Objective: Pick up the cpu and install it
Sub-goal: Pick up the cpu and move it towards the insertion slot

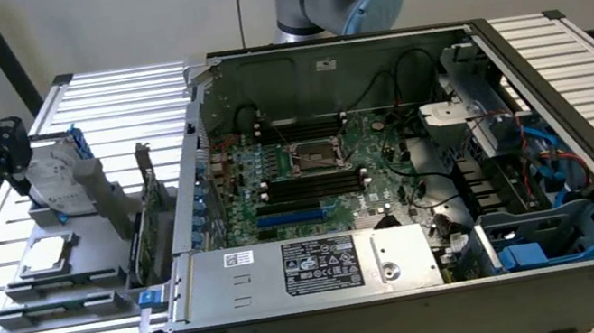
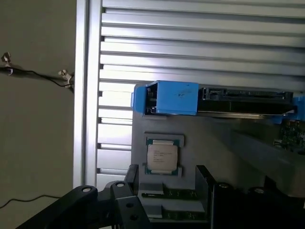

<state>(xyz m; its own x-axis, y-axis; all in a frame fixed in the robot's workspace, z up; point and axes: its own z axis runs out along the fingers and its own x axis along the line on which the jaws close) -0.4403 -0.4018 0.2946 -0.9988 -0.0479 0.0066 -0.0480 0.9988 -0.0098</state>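
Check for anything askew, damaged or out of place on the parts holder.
Nothing stands out. The cpu lies flat and square in its recess on the grey holder, and the hard drive stands on edge in its slot.

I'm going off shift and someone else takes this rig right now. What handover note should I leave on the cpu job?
Gripper: open, empty, close to the grey stand at the exterior view's left of the case.
Cpu: lying flat in its recess on the grey stand, not gripped.
Socket: on the board inside the open case; no cpu seated, as far as I can tell.
Done: nothing yet.
Left: pickup and install.
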